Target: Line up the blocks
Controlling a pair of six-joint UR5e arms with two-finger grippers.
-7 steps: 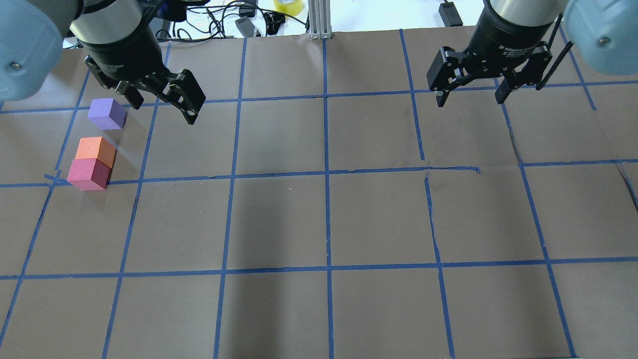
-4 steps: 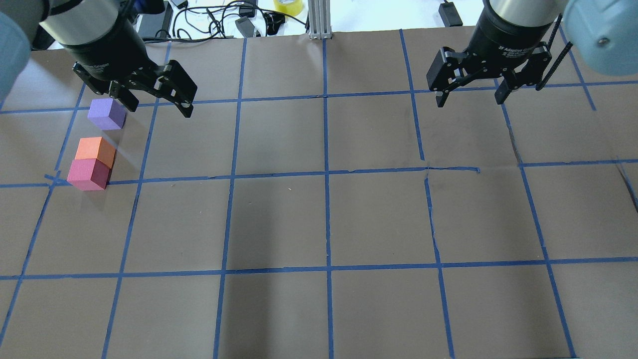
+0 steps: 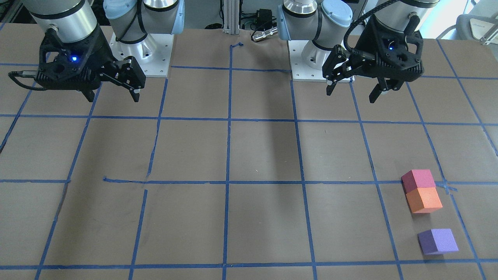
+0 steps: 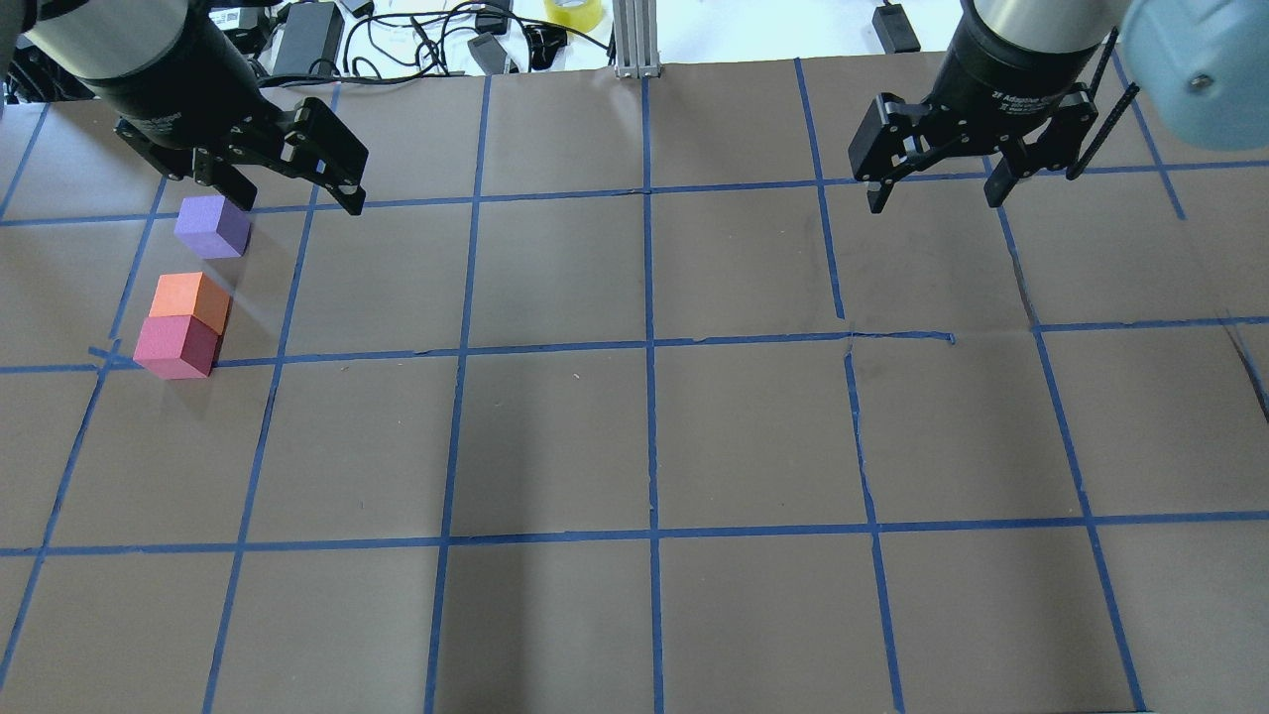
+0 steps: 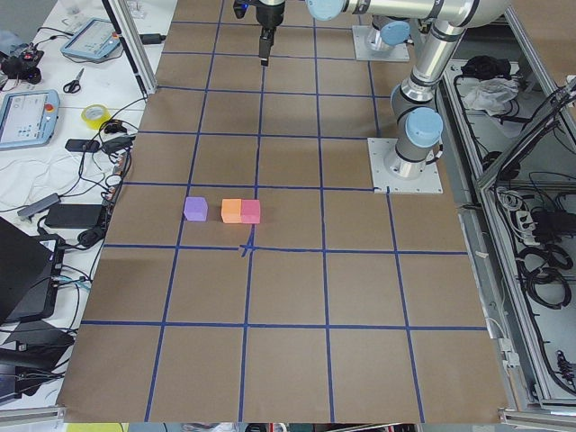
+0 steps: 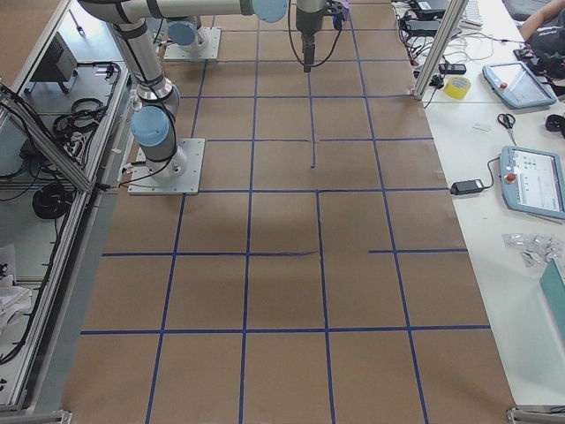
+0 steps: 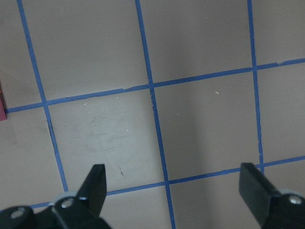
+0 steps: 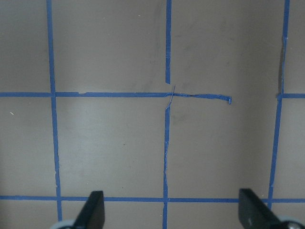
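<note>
Since a second ago, the left gripper point(image 4: 292, 196) has drawn back toward the left edge of the overhead view; the blocks have not moved. Its jaws are wide apart and hold nothing, and it hangs raised over the table point(image 4: 634, 446), apart from the blocks. I see the right gripper point(image 4: 935, 198) on the other side, also spread and with nothing in it.

The table is covered with dull brown paper, divided into squares by blue tape point(image 4: 649, 436). One tape line point(image 4: 897, 337) near the middle is crooked and torn. Beyond the far edge lie black cables point(image 4: 416, 30), a yellow tape roll point(image 4: 575, 12) and an aluminium post point(image 4: 634, 40).

All three blocks are small matte foam cubes with sharp edges, on the robot's left side. The pinkish-red block point(image 4: 176, 347) and the orange block point(image 4: 191, 297) touch face to face. The purple block point(image 4: 211, 226) stands just beyond the orange one with a small gap, a little turned.
</note>
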